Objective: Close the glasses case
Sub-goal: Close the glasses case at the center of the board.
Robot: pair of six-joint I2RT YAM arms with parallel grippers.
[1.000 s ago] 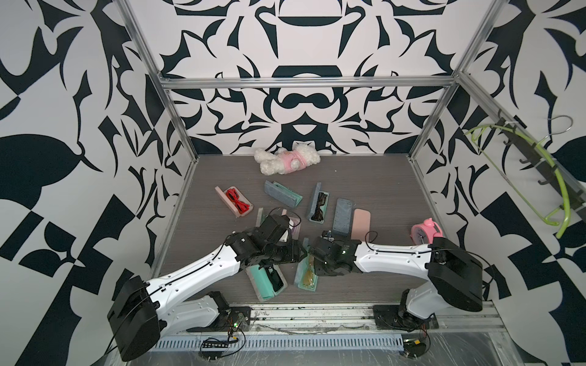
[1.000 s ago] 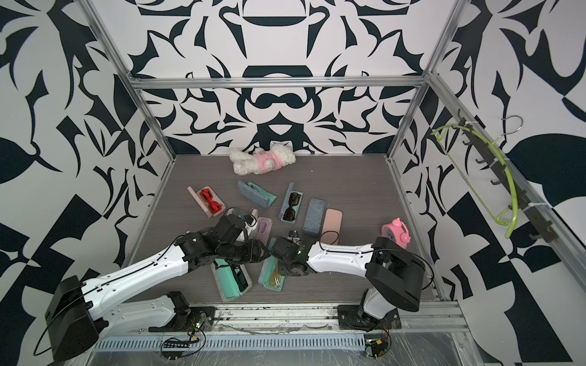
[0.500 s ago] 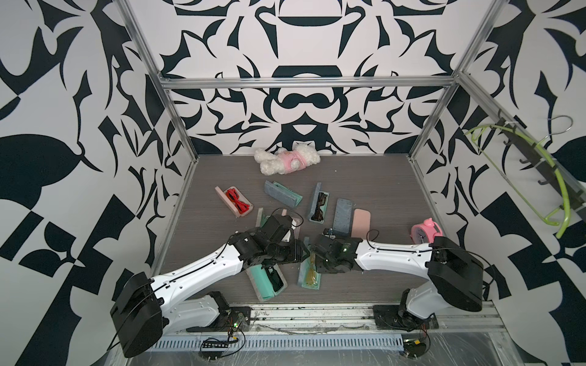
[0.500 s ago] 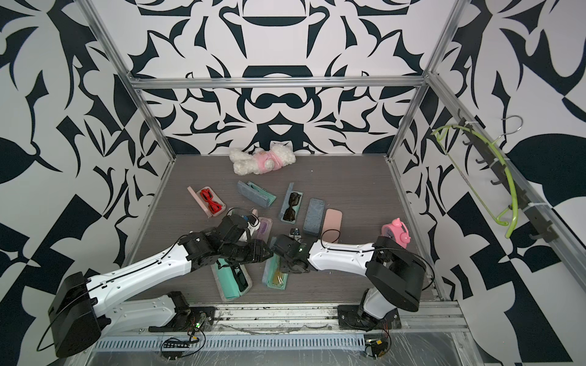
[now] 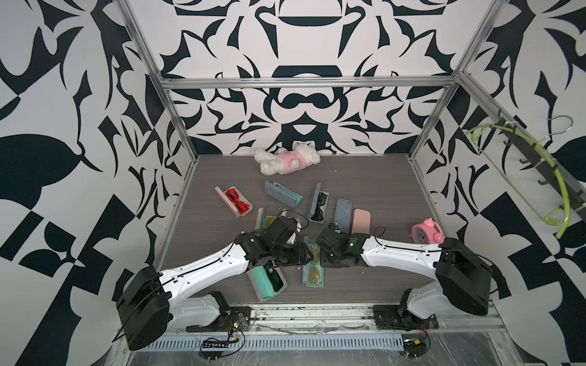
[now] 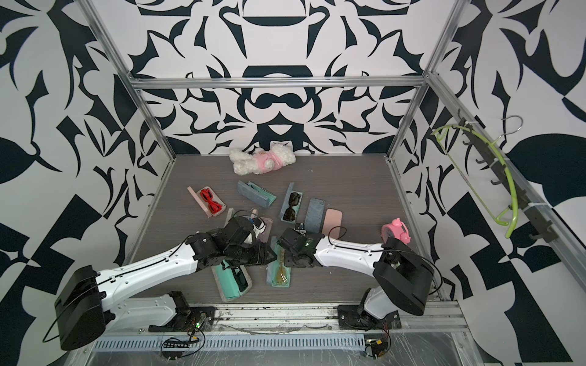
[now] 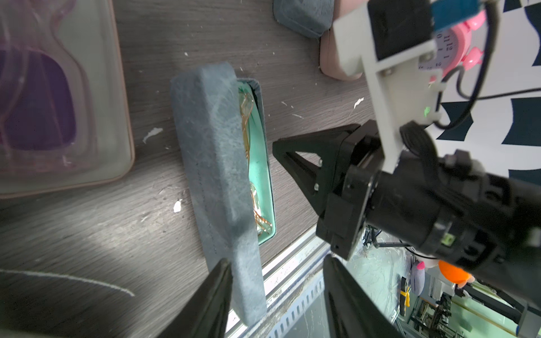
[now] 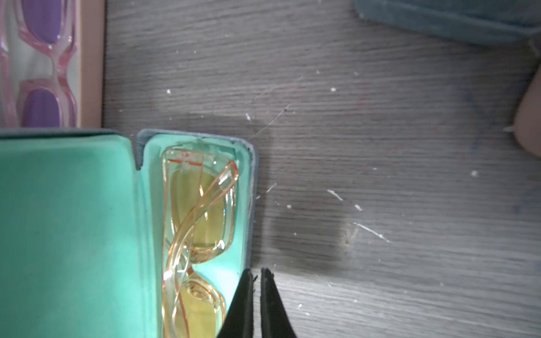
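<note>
- The glasses case (image 5: 314,274), blue-grey felt with a mint lining, is pictured at the front middle of the table (image 5: 380,190). Its lid (image 7: 216,164) is raised on the long hinge, and yellow glasses (image 8: 202,216) are laid inside.
- The left gripper (image 7: 276,263) is seen part open and holding nothing, with one finger at the lid's outer face.
- The right gripper (image 8: 257,272) is seen all but closed and empty, its tips at the base's outer wall.
- The case is judged light and stiff-shelled, and likely to slide unless braced. The lid is best pushed on its outer face, near the free edge.
- The crossed temple could be pinched under the lid.
- Counted: eight cases, two of them closed and one partly hidden under the left arm; five pairs of glasses; one plush toy (image 5: 287,161); one pink clock (image 5: 425,233).
</note>
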